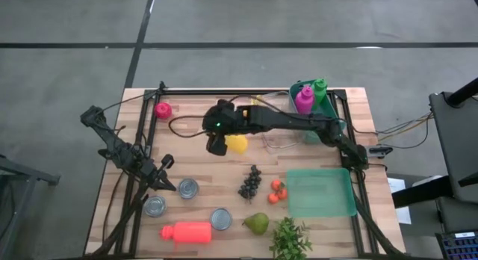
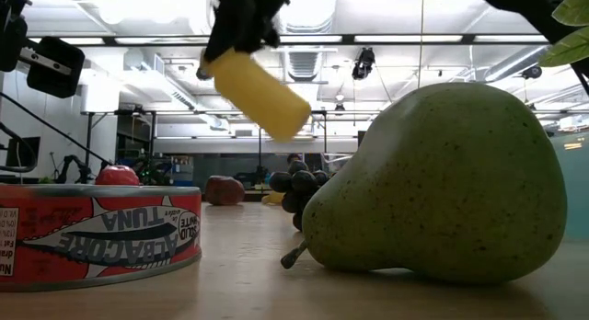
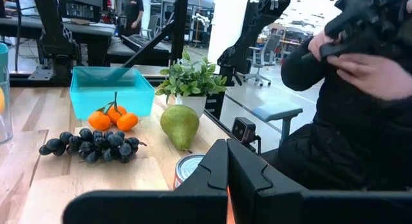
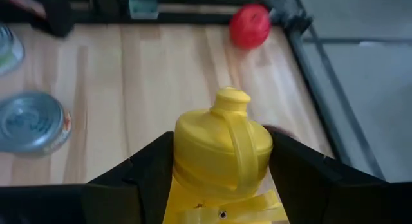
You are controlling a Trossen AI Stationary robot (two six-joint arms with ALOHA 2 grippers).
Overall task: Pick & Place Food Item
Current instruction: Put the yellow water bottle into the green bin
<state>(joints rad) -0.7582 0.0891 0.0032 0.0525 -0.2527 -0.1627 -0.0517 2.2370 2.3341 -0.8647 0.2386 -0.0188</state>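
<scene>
My right gripper point(image 1: 219, 143) hangs over the middle of the table, shut on a yellow squeeze bottle point(image 1: 237, 144). In the right wrist view the bottle point(image 4: 222, 147) shows its capped end between my two fingers. The low view shows the bottle point(image 2: 259, 92) in the air, slanting. My left gripper point(image 1: 166, 174) waits shut at the table's left side beside the tuna cans point(image 1: 188, 188); its closed fingers point(image 3: 226, 163) point across the table toward the grapes point(image 3: 90, 145). My right gripper pinches the yellow bottle's body point(image 4: 187, 153) between the two fingers, one on each side, just behind the capped shoulder point(image 4: 230, 102). The fingers point(image 4: 293, 169) come from above. The bottle is lifted clear of the table and sits tilted in the hold point(image 2: 235, 62).
A teal tray point(image 1: 321, 208) lies near the right edge, with oranges point(image 1: 277, 190), grapes point(image 1: 250, 184), a pear point(image 1: 256, 223) and a plant point(image 1: 290, 239) beside it. A red bottle point(image 1: 187, 231) lies by several cans. Pink point(image 1: 304, 99) and green bottles stand far right; a red item point(image 1: 162, 109) far left.
</scene>
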